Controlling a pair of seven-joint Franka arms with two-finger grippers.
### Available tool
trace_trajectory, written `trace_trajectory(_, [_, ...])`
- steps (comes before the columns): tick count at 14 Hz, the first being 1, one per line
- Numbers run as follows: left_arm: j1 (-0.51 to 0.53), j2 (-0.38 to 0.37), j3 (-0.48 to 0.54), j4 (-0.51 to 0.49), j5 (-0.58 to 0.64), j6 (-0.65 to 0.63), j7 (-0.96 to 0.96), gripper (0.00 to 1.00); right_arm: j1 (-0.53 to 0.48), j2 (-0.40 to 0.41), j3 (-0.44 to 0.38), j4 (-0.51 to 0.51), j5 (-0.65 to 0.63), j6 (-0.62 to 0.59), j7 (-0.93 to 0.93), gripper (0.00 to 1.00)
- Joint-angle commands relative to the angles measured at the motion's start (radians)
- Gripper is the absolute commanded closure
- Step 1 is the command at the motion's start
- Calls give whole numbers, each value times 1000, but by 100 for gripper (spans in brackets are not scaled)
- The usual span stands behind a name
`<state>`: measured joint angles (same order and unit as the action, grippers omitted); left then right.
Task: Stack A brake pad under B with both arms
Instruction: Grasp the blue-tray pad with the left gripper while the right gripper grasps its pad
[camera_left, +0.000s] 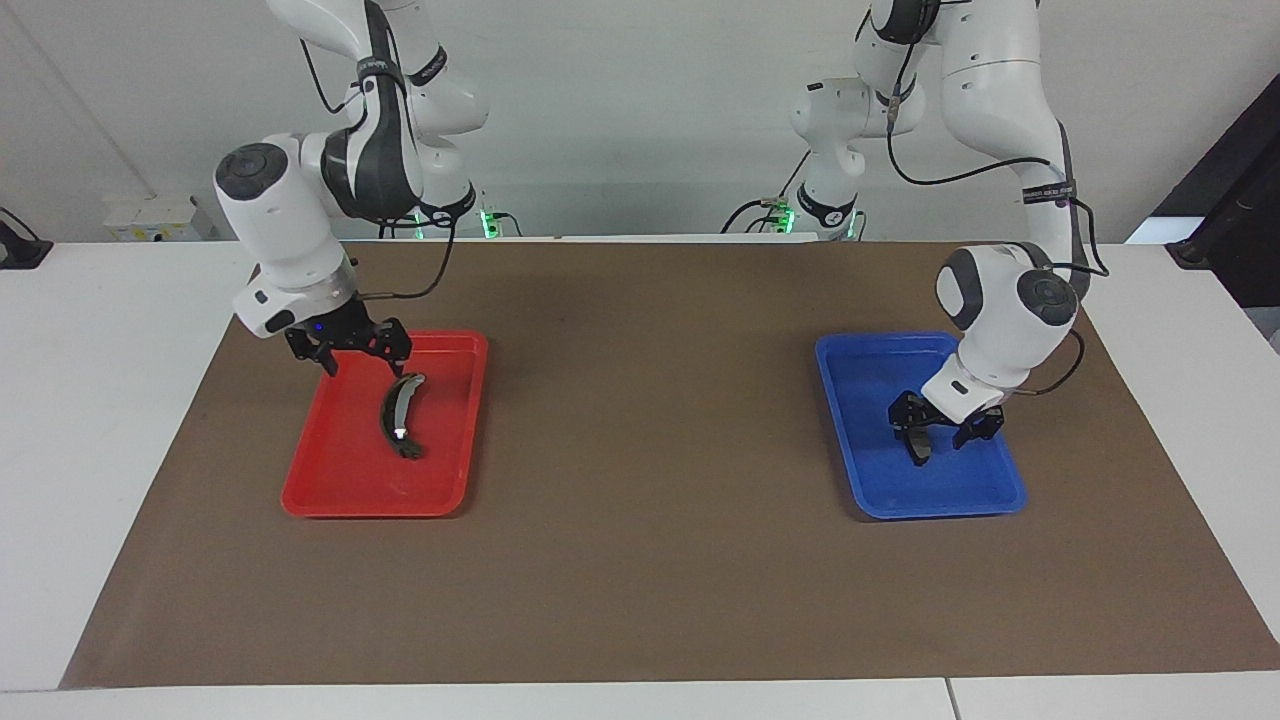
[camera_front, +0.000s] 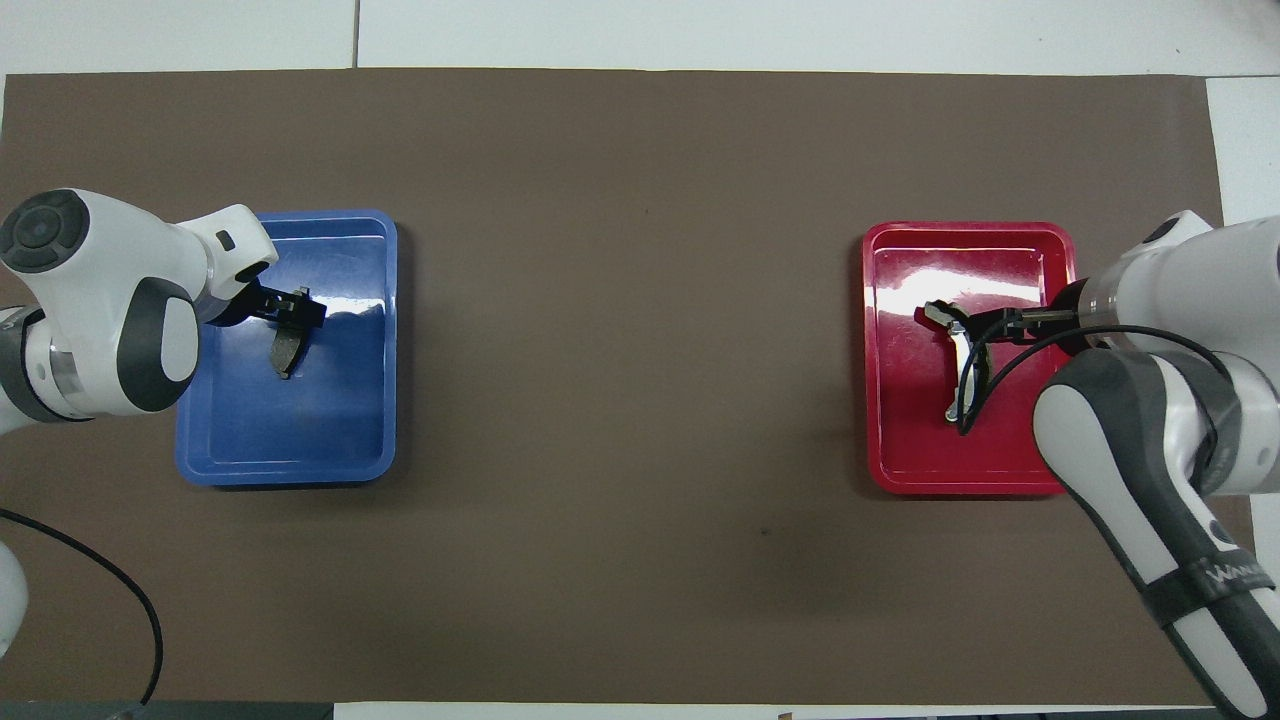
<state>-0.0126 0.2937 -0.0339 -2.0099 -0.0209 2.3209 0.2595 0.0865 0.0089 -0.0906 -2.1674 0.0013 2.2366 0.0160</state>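
Observation:
The A brake pad (camera_left: 918, 450) (camera_front: 284, 352), short and dark grey, lies in the blue tray (camera_left: 940, 508) (camera_front: 290, 470). My left gripper (camera_left: 938, 425) (camera_front: 305, 308) is open and low in that tray, over the end of the pad farther from the robots. B (camera_left: 395, 415) (camera_front: 938, 313), a long black crescent with a silver strip, lies in the red tray (camera_left: 350, 505) (camera_front: 970, 480). My right gripper (camera_left: 364, 360) (camera_front: 975, 325) hangs open above B's end farther from the robots, clear of it.
The two trays sit far apart on a brown mat (camera_left: 640, 450) (camera_front: 630, 350), the blue toward the left arm's end, the red toward the right arm's. A black cable (camera_front: 962, 405) from the right wrist loops over B.

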Motion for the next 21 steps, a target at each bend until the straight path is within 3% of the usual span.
trace_trajectory(1, [3,-41,-1,-58,7,-6,17,1,-2,26,0,-86,20,121,-66,0])
trace_trajectory(5, [11,-33,-1,-64,7,0,17,1,-5,111,0,-106,22,172,-137,0])
trace_trajectory(6, [11,-33,-1,-66,7,-6,15,14,-5,120,0,-111,22,185,-139,0])
trace_trajectory(8, [11,-36,-1,-66,7,-21,1,75,-5,125,0,-112,22,195,-139,0])
trace_trajectory(9, [13,-38,-1,-66,7,-52,-3,92,-7,126,0,-115,22,195,-139,0])
trace_trajectory(13, [11,-86,-1,-46,7,-77,3,98,-7,125,0,-127,22,179,-154,4])
trace_trajectory(15, [-1,-122,0,-1,7,-150,-6,98,-8,125,-1,-127,22,175,-169,7])
trace_trajectory(17, [-29,-139,-7,48,7,-241,-29,98,-13,125,-1,-127,22,175,-188,20])
trace_trajectory(21, [-165,-137,-9,34,7,-224,-181,99,-11,125,0,-124,22,157,-189,86])
